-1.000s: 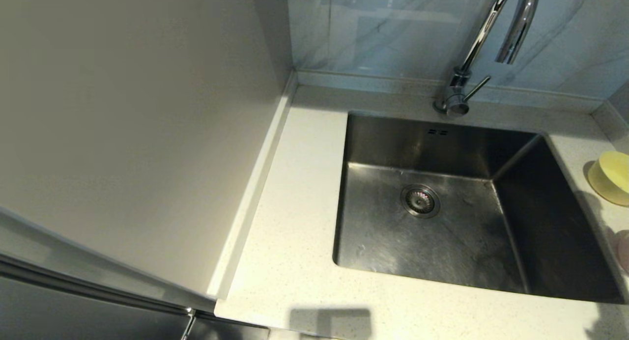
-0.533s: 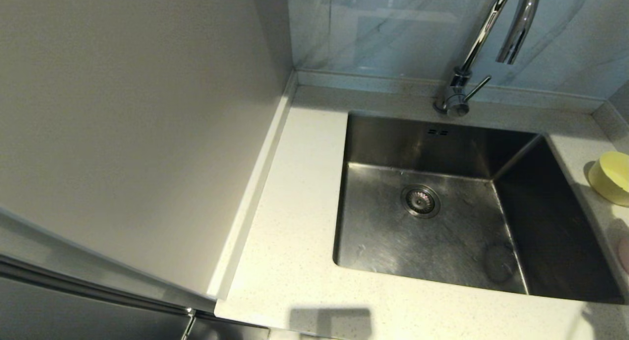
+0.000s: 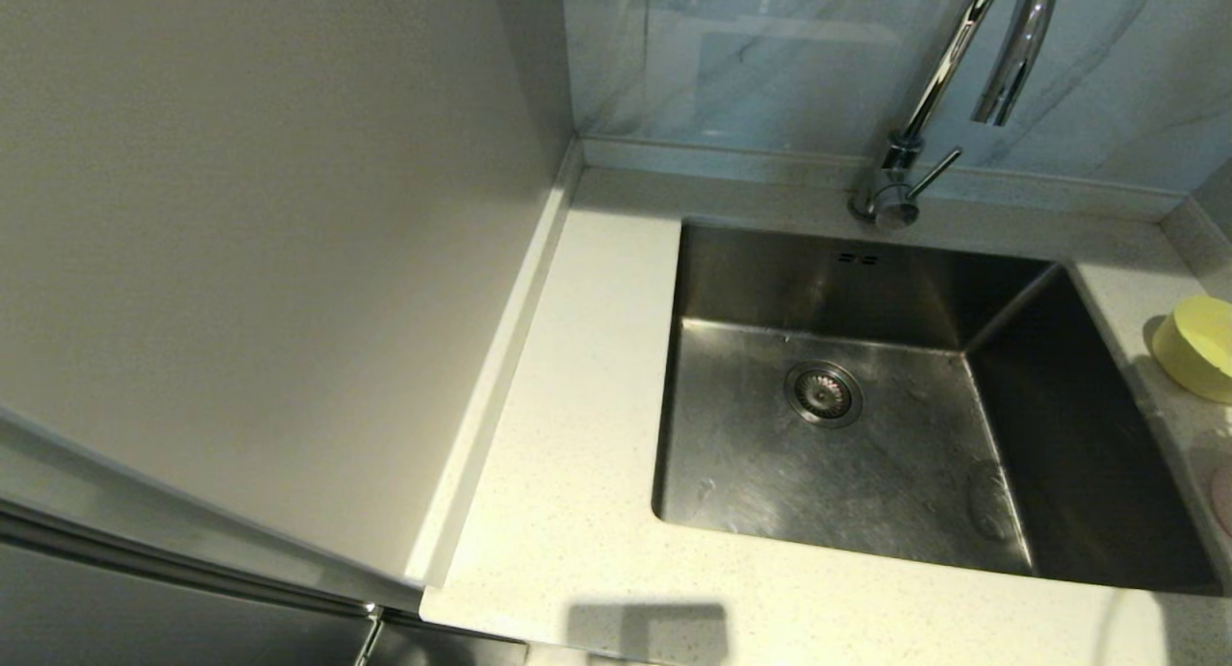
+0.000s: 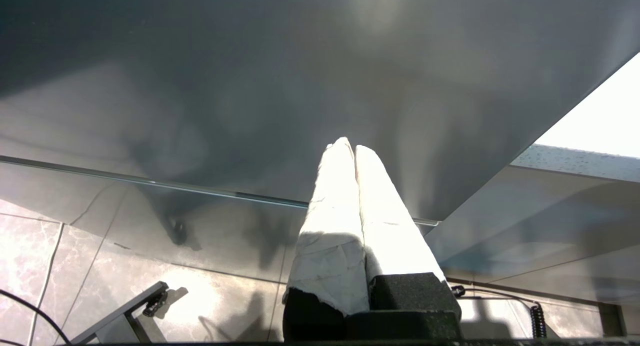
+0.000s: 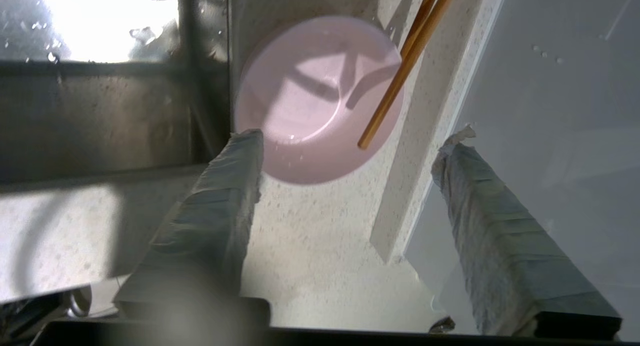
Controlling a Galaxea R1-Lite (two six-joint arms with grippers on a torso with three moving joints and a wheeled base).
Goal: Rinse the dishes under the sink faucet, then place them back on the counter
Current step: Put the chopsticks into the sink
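Observation:
The pale pink bowl [image 5: 315, 96] stands upright on the speckled counter [image 5: 310, 226] beside the sink [image 5: 100, 116]. Two brown chopsticks [image 5: 400, 71] lie with their ends over its rim. My right gripper [image 5: 352, 138] hovers open just short of the bowl, with nothing between its fingers; one fingertip [image 5: 247, 138] is next to the bowl's edge. In the head view the yellow-green bowl [image 3: 1198, 346] sits on the counter right of the sink [image 3: 866, 435], and a sliver of the pink bowl [image 3: 1224, 498] shows at the right edge. The chrome faucet [image 3: 962, 69] arches behind the sink. My left gripper [image 4: 347, 147] is shut and empty, down by a dark cabinet front.
A low raised counter edge [image 5: 420, 151] and a plain grey panel [image 5: 560, 86] run close beside the pink bowl. A tall beige wall panel [image 3: 269, 262] bounds the counter strip [image 3: 577, 406] left of the sink. The drain strainer [image 3: 823, 394] sits in the basin floor.
A faint shadow on the sink floor has slid toward the front right corner and narrowed. The pink sliver at the right edge has shrunk slightly. The yellow-green bowl has not moved.

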